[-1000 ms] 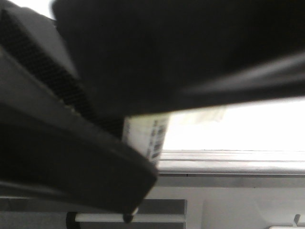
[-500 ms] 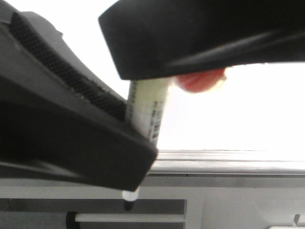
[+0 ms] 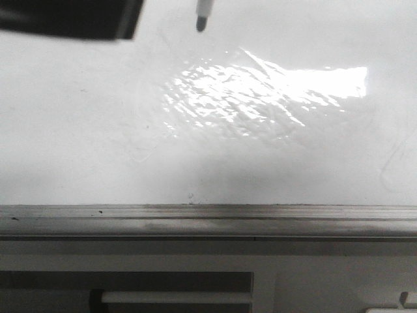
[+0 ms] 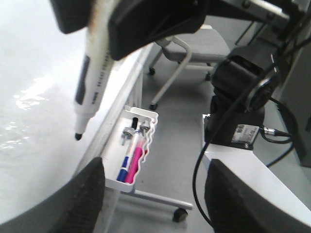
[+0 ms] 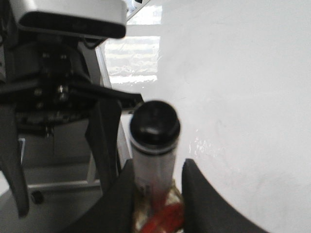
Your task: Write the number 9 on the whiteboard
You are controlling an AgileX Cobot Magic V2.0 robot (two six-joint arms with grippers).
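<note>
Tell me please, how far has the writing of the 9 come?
Done: the marker is uncapped and clamped in the right gripper. In hand: its tip hangs close to the whiteboard, but I cannot tell whether it touches. Left: the whole 9, since no dark stroke shows on the board in any view. The left gripper is open and holds nothing.

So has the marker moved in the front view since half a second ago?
Yes. The marker has gone up relative to the whiteboard's grey rim: its tip was below the rim, now it is well above, over the white surface.
</note>
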